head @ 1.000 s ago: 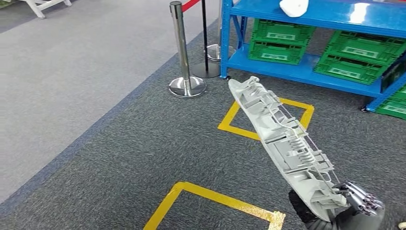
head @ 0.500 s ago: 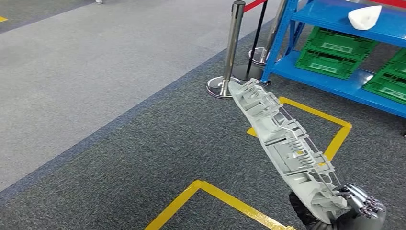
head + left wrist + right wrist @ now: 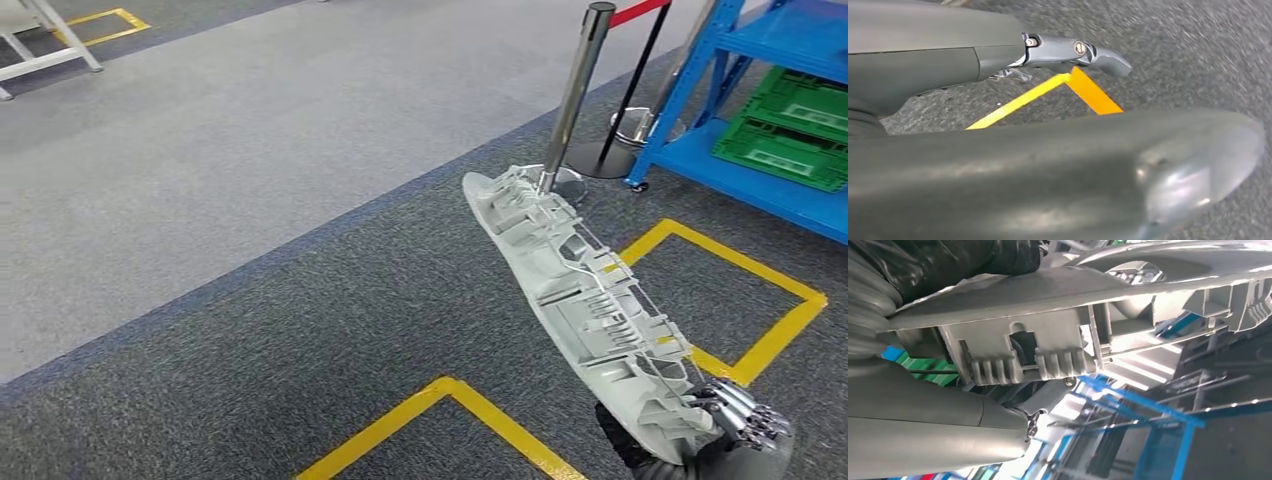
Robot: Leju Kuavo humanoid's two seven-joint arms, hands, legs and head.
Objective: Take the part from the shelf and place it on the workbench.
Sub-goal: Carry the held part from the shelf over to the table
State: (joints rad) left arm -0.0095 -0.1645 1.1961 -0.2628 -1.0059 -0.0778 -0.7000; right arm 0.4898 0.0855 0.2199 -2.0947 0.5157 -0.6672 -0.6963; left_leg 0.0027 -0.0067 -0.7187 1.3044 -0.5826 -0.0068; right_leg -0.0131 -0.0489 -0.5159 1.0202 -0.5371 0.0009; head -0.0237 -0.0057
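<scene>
Head view, left to right: pale grey carpet gives way along a dark border strip to dark grey carpet [image 3: 300,330] marked with yellow tape outlines [image 3: 440,400]. Right of centre, the long light-grey moulded plastic part [image 3: 585,300], ribbed and compartmented on its upward face, is carried above the floor; its long axis runs diagonally, the narrow rounded tip pointing up and away toward the chrome stanchion post [image 3: 575,90], the broad end lying low at the right hand [image 3: 725,430]. That hand grips the broad end: metallic fingers [image 3: 745,415] wrap over the ribbed face from the right, and a dark part of the hand lies under the smooth outer shell. Farther right stands the blue steel shelf [image 3: 760,190] holding two stacked green plastic crates [image 3: 785,145]. Right wrist view: the dark part of the hand lies against the part's smooth outer shell, the part extending away from the hand. Left wrist view: the left hand [image 3: 1048,50] hangs over the dark carpet and a yellow tape corner, fingers extended and apart, holding nothing.
</scene>
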